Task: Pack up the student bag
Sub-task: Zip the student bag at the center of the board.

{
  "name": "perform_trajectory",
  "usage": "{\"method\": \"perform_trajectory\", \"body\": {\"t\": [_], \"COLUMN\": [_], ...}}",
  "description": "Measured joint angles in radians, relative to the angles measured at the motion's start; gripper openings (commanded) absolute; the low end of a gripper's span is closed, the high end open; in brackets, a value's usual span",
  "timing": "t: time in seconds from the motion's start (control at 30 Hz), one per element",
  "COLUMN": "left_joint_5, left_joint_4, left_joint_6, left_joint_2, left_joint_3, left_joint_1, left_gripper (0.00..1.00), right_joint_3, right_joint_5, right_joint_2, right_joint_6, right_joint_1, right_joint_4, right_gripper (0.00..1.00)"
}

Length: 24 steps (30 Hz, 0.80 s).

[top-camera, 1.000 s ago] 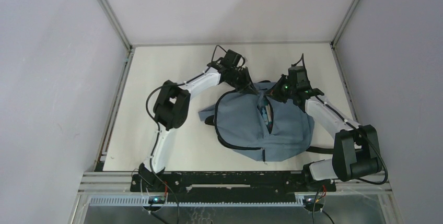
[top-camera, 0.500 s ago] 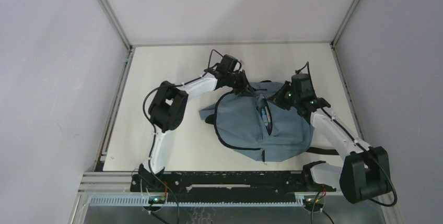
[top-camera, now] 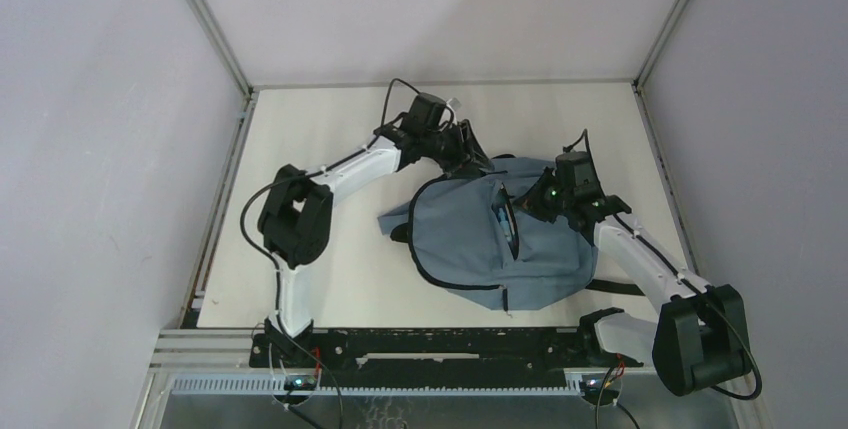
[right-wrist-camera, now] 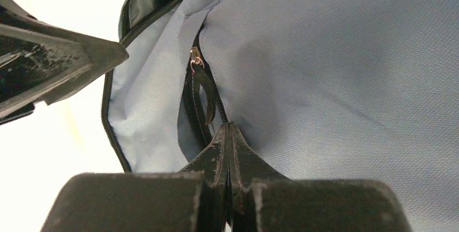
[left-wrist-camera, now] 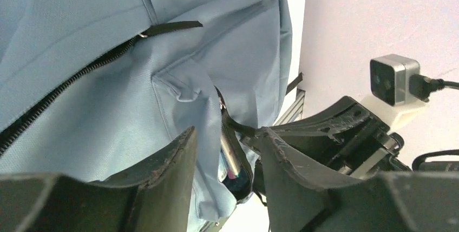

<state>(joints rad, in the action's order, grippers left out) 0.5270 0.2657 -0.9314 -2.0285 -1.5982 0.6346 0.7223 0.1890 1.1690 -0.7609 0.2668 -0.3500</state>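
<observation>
Student bag [top-camera: 470,239] flat on the surface [top-camera: 330,129] — both tools at its far end.

The dusty-blue bag lies right of centre, between the two arms, its long zip opening [top-camera: 508,221] gaping (something blue shows inside, too small to name). The right tool [right-wrist-camera: 228,126] is clenched, its fingertips pinched on the black zip edge beside the pull [right-wrist-camera: 204,88], whose metal slider sits just above them on the zip line. The left tool [left-wrist-camera: 227,134] is released. Its fingers stand apart at the bag's far left corner, with a fold of blue fabric and the dark mouth of the opening showing in the gap beyond them, nothing gripped. A black strap [top-camera: 612,289] trails from under the bag's near right side.
</observation>
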Motion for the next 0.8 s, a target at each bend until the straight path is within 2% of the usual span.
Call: {"method": "perform_trajectory", "body": {"t": [0.2,0.53,0.57,0.7,0.8], "left_joint_5": [-0.056,-0.076,-0.077,-0.080,-0.079], "left_joint_4": [0.143,0.282,0.288,0.313,0.320], "left_joint_6": [0.098,0.171,0.173,0.177,0.176], "left_joint_2": [0.018,-0.104,-0.116,-0.158,-0.174], "left_joint_3": [-0.058,-0.235,-0.244,-0.270,-0.272], "left_joint_1": [0.039,0.090,0.090,0.088,0.085], "left_gripper": [0.56,0.59,0.58,0.56,0.52], "right_joint_3": [0.000,0.000,0.000,0.000,0.000], "right_joint_5": [-0.001,-0.016,-0.016,-0.015,-0.015], "right_joint_2": [0.000,-0.023,-0.023,-0.024,-0.024], "right_joint_6": [0.000,0.000,0.000,-0.002,-0.005], "right_joint_1": [0.010,0.010,0.010,0.010,0.010], "right_joint_4": [0.002,-0.007,-0.007,-0.010,-0.010], "right_gripper": [0.00,0.00,0.01,0.20,0.28]}}
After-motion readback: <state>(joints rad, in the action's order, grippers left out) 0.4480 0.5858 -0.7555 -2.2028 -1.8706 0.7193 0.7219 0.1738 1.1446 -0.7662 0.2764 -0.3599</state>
